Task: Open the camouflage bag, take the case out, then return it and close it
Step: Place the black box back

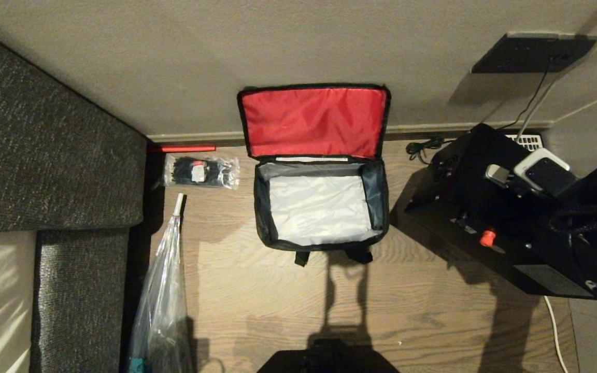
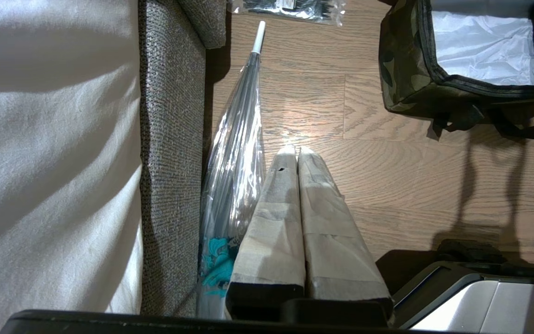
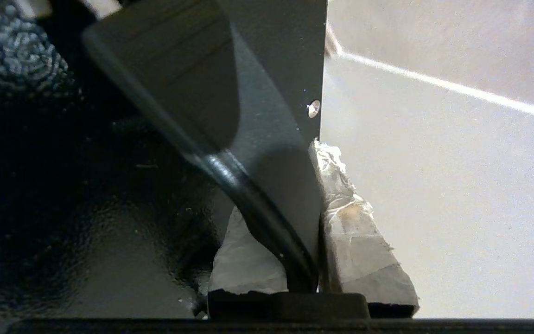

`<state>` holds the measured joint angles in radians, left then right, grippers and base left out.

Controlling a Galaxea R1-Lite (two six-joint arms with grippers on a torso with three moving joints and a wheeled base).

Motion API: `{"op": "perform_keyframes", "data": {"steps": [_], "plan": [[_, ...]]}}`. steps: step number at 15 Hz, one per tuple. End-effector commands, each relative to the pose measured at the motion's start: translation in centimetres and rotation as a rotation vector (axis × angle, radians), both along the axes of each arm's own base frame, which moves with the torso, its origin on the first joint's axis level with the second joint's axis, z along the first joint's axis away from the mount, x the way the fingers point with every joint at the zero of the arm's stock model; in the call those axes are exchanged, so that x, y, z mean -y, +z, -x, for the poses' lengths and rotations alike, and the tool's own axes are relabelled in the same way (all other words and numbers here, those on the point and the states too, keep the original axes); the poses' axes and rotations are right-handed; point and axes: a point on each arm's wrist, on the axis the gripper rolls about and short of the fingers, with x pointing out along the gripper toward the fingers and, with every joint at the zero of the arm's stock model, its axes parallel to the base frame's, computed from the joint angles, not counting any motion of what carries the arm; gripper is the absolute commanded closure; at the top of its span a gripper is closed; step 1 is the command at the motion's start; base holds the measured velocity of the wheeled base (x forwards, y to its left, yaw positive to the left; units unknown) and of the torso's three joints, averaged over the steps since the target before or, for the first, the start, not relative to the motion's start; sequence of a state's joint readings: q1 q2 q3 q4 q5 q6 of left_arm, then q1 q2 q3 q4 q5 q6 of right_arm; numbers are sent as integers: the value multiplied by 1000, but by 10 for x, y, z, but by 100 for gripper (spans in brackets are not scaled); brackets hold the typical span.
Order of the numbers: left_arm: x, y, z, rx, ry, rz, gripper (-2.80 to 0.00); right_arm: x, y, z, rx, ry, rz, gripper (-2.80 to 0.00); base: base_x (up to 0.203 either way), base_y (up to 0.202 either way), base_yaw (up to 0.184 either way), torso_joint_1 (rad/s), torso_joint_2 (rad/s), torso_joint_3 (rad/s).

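One gripper at work: right gripper (image 3: pixel 315 222), fingers clamped on the thin edge of the case (image 1: pixel 490 207), held at the right beside the camouflage bag (image 1: pixel 319 207), which stands open and empty. Risk: edge-only pinch; case may pivot or slip. Left gripper (image 2: pixel 298 153) closed together, idle.

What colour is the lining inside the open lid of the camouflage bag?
Red; the lid lining of the camouflage bag shows best in the head view.
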<state>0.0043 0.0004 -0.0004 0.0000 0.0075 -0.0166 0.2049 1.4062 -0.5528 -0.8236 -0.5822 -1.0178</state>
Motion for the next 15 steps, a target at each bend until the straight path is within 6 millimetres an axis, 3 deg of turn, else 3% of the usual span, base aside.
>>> {"op": "perform_keyframes", "data": {"steps": [1, 7, 12, 15], "plan": [[0, -1, 0, -2, 1, 0, 0, -14, 31, 24, 109, 90, -37, 0, 0, 0, 0, 0, 0, 0], [0, -1, 0, -2, 1, 0, 0, -74, 45, 18, 138, 318, -126, 0, 0, 0, 0, 0, 0, 0], [0, -1, 0, -2, 1, 0, 0, -135, 40, 7, 78, 489, -215, 0, 0, 0, 0, 0, 0, 0], [0, -1, 0, -2, 1, 0, 0, -154, 51, -4, 40, 548, -232, 0, 0, 0, 0, 0, 0, 0]]}}
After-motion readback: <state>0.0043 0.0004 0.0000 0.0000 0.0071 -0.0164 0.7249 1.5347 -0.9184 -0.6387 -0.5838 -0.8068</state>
